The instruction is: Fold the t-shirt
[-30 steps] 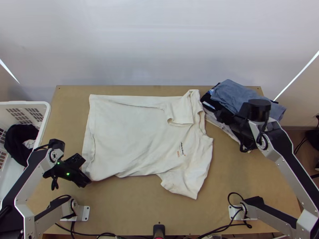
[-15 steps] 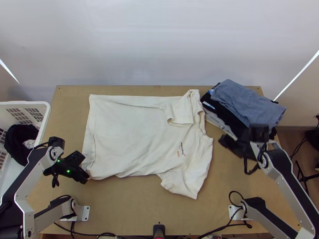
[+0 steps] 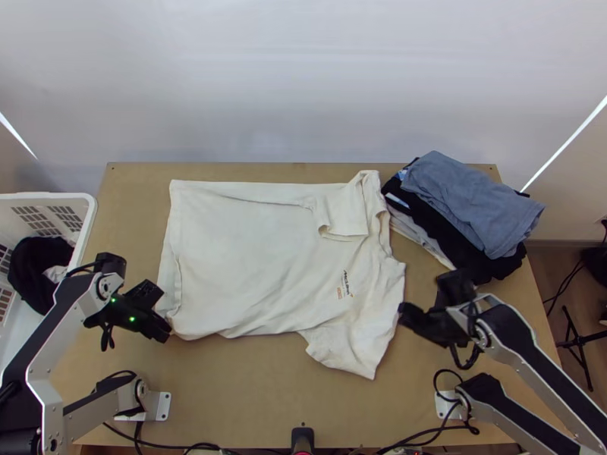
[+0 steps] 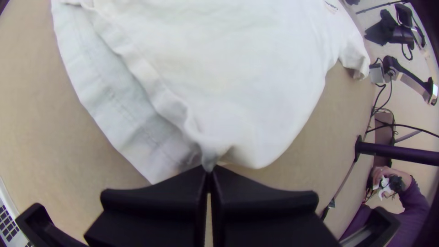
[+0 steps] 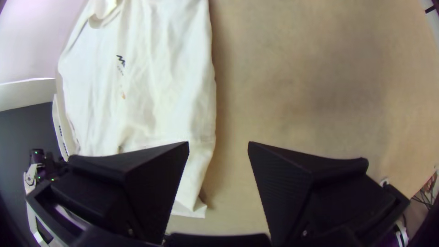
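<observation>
The t-shirt (image 3: 258, 258) was pinched at the lower left corner of its hem by the left gripper (image 3: 165, 334), whose fingers pressed together on a small tuft of cloth. The right gripper (image 3: 411, 315) had its fingers wide apart with nothing in their hold, near the shirt's lower right side. The shirt itself lay spread across the middle of the top view (a bit rumpled around the chest print), hem at left, one sleeve lying over the body at upper right, the other pointing to lower right. Farther out, a pile of clothes (image 3: 467, 199) sat at upper right, and a white basket (image 3: 89, 216) holding dark cloth (image 3: 32, 265) stood at the left edge.
</observation>
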